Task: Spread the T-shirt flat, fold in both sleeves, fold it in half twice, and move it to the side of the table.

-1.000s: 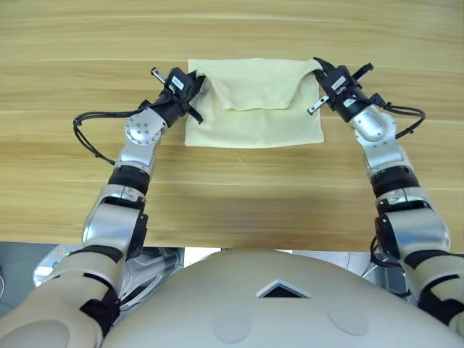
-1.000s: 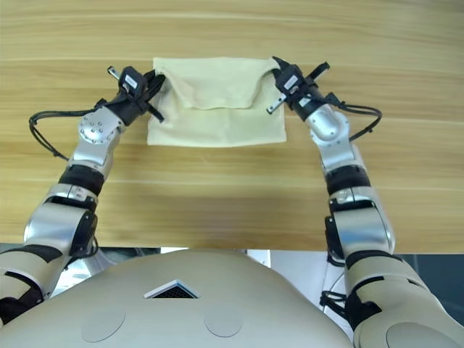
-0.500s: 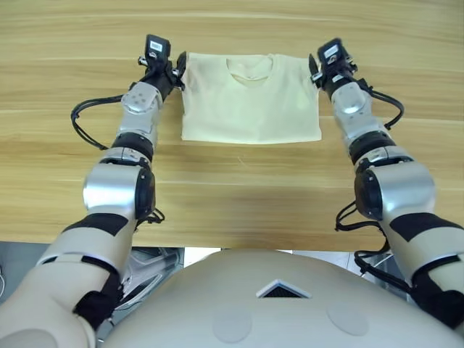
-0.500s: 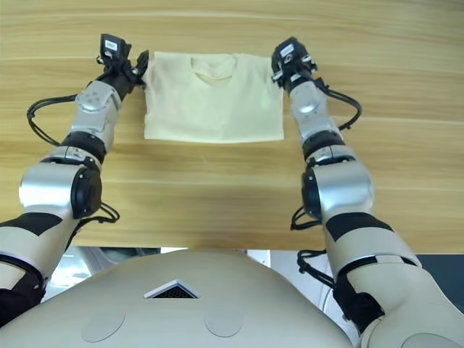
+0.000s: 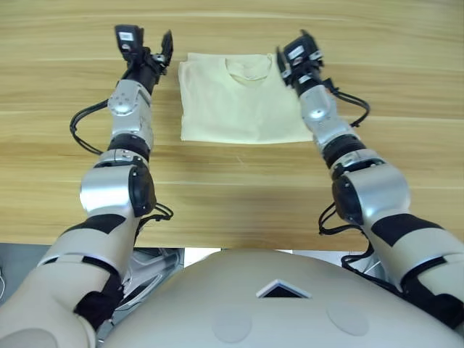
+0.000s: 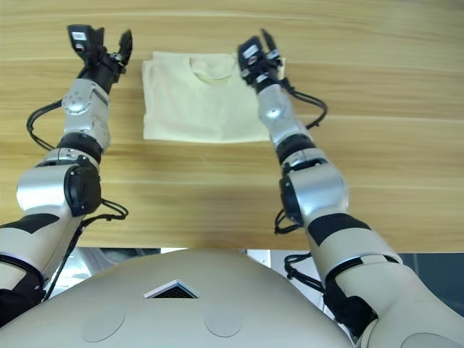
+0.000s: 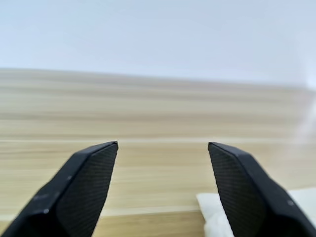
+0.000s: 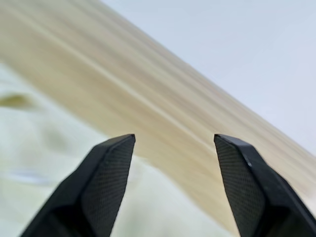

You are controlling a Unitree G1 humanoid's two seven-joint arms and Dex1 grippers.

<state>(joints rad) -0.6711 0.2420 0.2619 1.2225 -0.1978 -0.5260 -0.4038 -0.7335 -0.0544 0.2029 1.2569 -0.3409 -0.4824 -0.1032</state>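
A pale yellow T-shirt (image 5: 243, 101) lies flat on a wooden table (image 5: 232, 188) as a neat rectangle. Its neckline (image 5: 248, 67) is at the edge farthest from the robot, and no sleeves stick out at its sides.

The left gripper (image 5: 148, 43) is just beyond the T-shirt's far left corner, beside the cloth and not touching it. Its two fingers (image 7: 86, 192) are spread apart with nothing between them. The left wrist view shows bare table between them and a corner of the T-shirt beside one finger.

The right gripper (image 5: 292, 49) is over the T-shirt's far right corner. Its fingers (image 8: 106, 187) are also spread apart and hold nothing, with yellow cloth beneath them. They do not touch the cloth.

One second ago both grippers pinched the T-shirt's far edge, which was drooping back over the rest of the T-shirt. Half a second ago that edge was stretched out flat, with a gripper at each far corner. Since then both grippers have let go. The left one has moved outward, away from the T-shirt's left edge. The right one has moved inward over the right shoulder. The T-shirt has stayed flat where it was laid.
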